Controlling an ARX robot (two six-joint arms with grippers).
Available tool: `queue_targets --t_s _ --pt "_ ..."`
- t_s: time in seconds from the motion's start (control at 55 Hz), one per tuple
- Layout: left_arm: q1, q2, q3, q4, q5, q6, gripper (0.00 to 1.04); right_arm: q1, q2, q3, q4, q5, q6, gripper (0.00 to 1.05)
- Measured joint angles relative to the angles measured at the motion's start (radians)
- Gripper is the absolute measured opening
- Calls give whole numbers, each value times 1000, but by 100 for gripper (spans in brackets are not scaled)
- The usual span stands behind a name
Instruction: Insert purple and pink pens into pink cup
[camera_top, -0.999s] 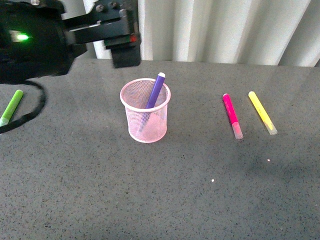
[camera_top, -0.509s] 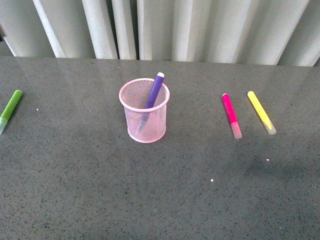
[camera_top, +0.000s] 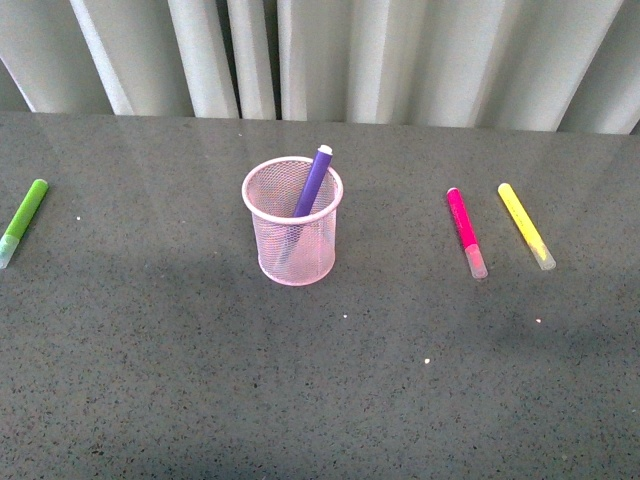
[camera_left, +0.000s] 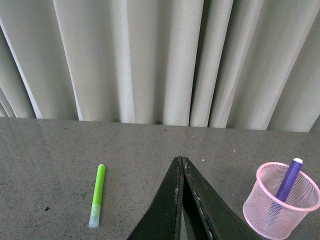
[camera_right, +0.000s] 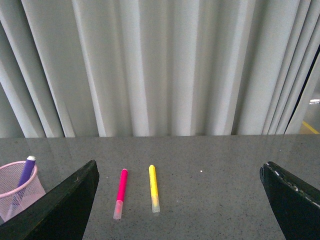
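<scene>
The pink pen (camera_right: 120, 192) is seen beyond the wide-spread right gripper (camera_right: 180, 165), the purple pen (camera_left: 289, 177) in the pink cup (camera_left: 270, 216) apart from the pinched-together left gripper (camera_left: 181, 162).

Grey speckled tabletop (camera_top: 200, 380); pale pleated curtain (camera_top: 400, 60) behind.

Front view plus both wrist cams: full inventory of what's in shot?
pink cup: 1, light pink mesh, upright mid-table
purple pen: 1, purple, tilted inside the cup, tip above the rim
pink pen: 1, hot pink, flat on the table right of the cup
yellow marker: 1, yellow, flat, just right of the pink pen, apart
green marker: 1, lime, flat, far left
table: 1, dark grey speckled
curtain: 1, pale grey, behind the table
left gripper: 1, black, shut, empty
right gripper: 1, black, open, empty
</scene>
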Motion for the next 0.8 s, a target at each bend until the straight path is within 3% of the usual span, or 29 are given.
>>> queue_targets --t_s 0.291,0.799 --pt "109 -245 -42 -198 107 0 4 0 0 0 0 0 0 98" --pt "113 -601 -48 -525 112 0 4 0 0 0 0 0 0 98"
